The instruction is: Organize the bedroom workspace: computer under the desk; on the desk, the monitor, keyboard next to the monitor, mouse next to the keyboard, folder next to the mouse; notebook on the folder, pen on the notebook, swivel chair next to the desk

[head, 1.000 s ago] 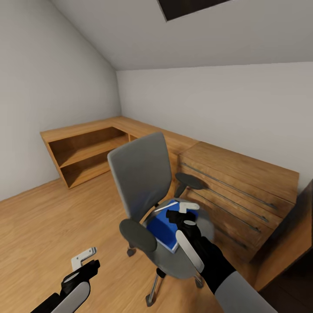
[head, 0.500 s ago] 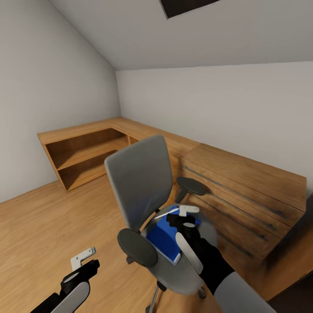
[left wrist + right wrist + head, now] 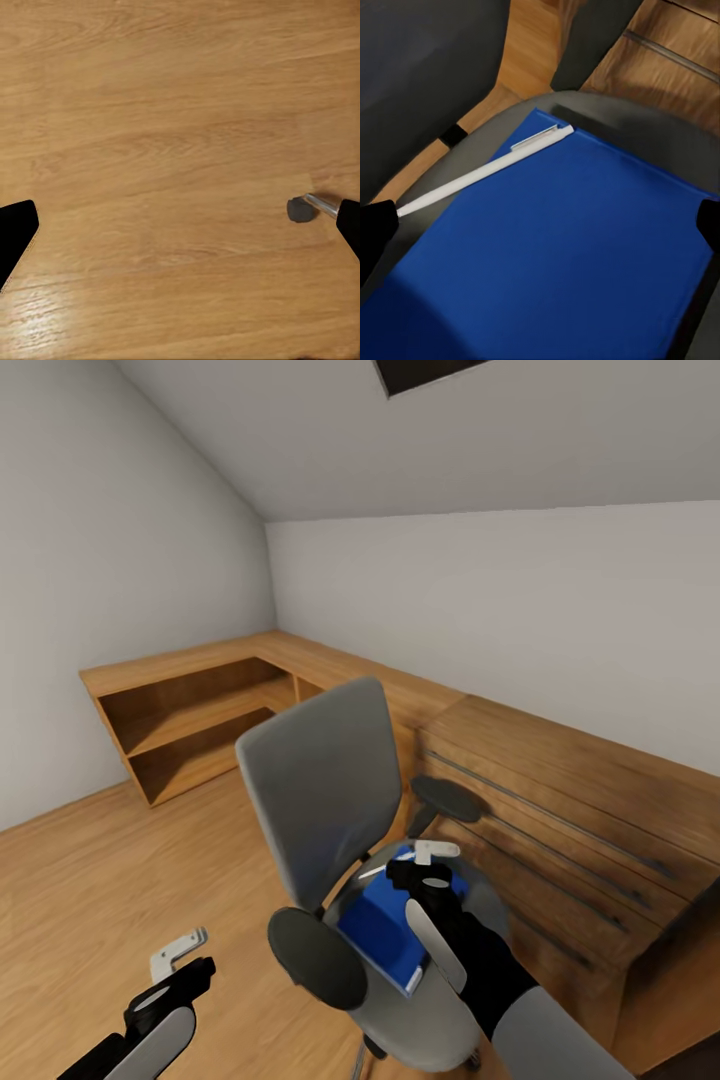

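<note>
Far left: wooden shelf unit along the wall, bare. Near left: left end effector hangs low over the wood floor, fingers spread, holding nothing; left wrist view looks down on floorboards and a chair caster at the edge.

Centre: chair with the folder lying flat on its seat. A white pen lies across the folder's far corner, touching it. Right end effector hovers just above the folder, fingers spread wide, nothing gripped; right wrist view looks straight down at the blue cover.

Right: wooden chest with long bar handles, just behind the chair.

Progress, judged: early. Folder not yet off the seat, pen not yet picked up. Folder move, notebook and pen stacking, and chair placement all look undone; can't judge the other items.
</note>
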